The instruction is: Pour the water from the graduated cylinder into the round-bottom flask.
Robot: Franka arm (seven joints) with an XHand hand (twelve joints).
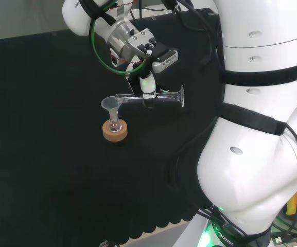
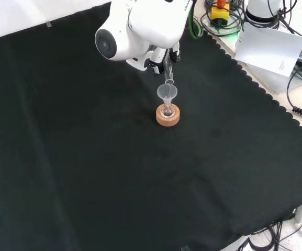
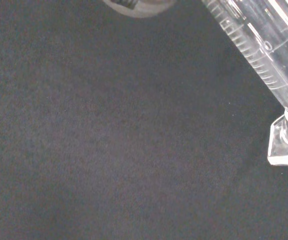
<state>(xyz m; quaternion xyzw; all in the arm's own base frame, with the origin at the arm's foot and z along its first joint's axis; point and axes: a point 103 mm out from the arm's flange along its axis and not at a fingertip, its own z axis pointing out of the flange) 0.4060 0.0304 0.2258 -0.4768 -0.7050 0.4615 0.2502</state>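
Holding the graduated cylinder (image 1: 151,97) pretty much flat right now, lying sideways in the air above the desk (image 1: 45,154). In the head view my hand (image 1: 147,86) is coming down onto the middle of the tube, and my fingers (image 1: 147,93) are wrapping around it there, so I'm gripping it about midway along. Its square foot is sticking out to the right in that view and the mouth end is pointing left.

That mouth end is sitting just over the rim of a clear funnel (image 1: 110,105). The funnel is standing in the neck of the little round-bottom flask (image 1: 115,124), and the flask is resting upright in a cork ring (image 1: 115,131) on the black cloth. I can't tell whether any water is running out, or how much is in the flask; the glass is too clear for that.

From the front view, the cylinder (image 2: 168,70) is reaching down out from under my arm's big white link (image 2: 140,26) towards the funnel (image 2: 167,93), with the flask (image 2: 167,111) and cork ring (image 2: 168,116) right below it.

Looking past my palm, the cylinder (image 3: 263,50) is running slantwise with its graduation marks showing and its foot hanging over bare cloth.
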